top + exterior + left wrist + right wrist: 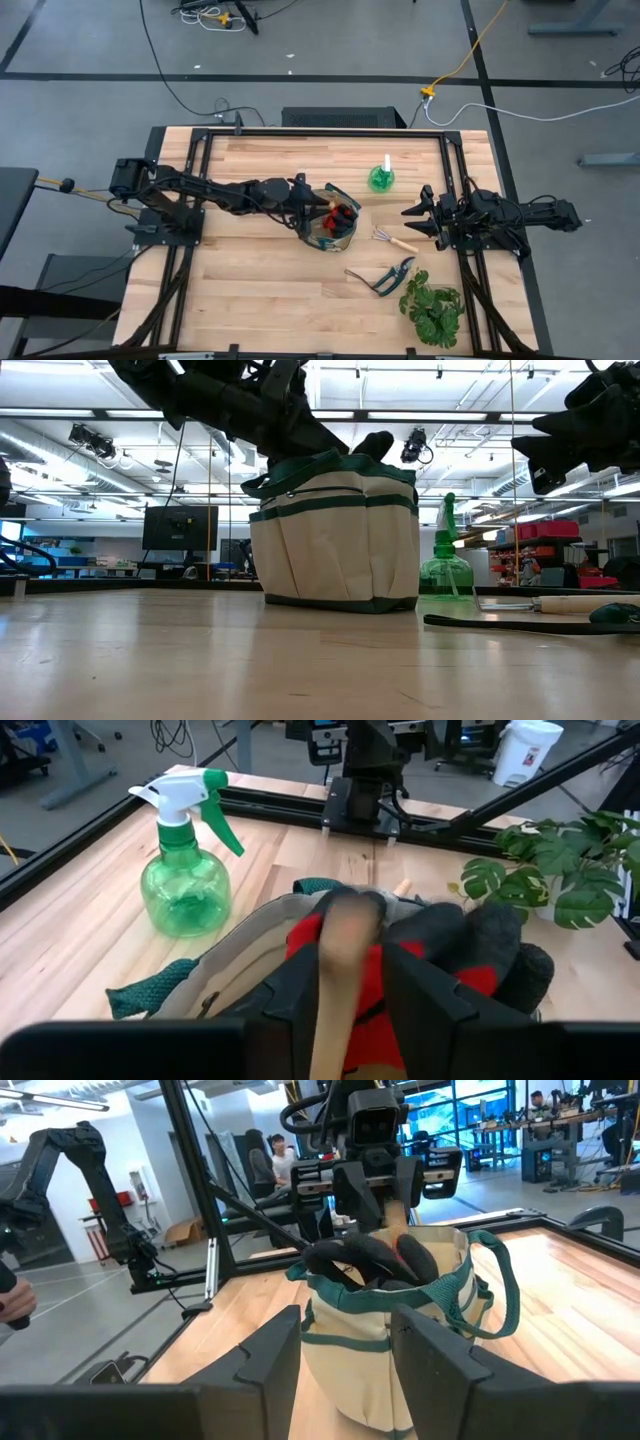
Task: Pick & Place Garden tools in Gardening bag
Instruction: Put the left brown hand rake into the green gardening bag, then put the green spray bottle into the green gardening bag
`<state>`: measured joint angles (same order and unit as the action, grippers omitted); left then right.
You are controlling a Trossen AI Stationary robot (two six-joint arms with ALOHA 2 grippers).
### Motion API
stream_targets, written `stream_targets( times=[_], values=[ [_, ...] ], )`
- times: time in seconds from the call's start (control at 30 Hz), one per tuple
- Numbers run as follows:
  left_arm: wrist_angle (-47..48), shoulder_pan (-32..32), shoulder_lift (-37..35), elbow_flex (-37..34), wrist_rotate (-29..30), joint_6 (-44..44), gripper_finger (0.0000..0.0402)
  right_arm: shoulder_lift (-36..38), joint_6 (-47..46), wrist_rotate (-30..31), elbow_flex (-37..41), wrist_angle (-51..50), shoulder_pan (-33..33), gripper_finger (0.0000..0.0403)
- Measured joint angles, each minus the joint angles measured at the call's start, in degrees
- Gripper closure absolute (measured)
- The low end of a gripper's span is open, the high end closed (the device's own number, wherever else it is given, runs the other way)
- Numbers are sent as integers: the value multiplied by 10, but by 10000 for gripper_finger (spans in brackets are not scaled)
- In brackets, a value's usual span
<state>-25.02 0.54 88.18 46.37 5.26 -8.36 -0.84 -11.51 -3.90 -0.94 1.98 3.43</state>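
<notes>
My left gripper (350, 995) is letting go of a wooden handle (338, 970), right over the red gloves (440, 955) stuffed in the gardening bag (235, 960). The green spray bottle (187, 870) stands just beside the bag on the worktop (70, 935); a leafy plant (550, 870) sits beyond, toward a corner.

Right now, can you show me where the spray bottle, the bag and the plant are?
spray bottle (187, 892): left wrist view, round green belly.
gardening bag (335, 545): low view, tan front.
plant (433, 308): high view, leaves.

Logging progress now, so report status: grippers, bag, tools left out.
Left gripper over gardening bag, letting go of wooden handle. Right gripper open, idle at right. Spray bottle, hand rake, pruning shears on table, nothing blocking.
</notes>
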Motion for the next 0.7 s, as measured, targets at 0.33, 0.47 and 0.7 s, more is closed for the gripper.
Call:
stream_targets(
  times=[0.33, 0.47, 0.7],
  values=[
    [0, -1, 0, 0, -4, 0, 290, 0, 0, 0, 0, 0, 0, 243],
    [-1, -1, 0, 0, -4, 0, 290, 0, 0, 0, 0, 0, 0, 243],
    [-8, -1, 0, 0, -4, 0, 290, 0, 40, 27, 0, 19, 0, 243]
  ],
)
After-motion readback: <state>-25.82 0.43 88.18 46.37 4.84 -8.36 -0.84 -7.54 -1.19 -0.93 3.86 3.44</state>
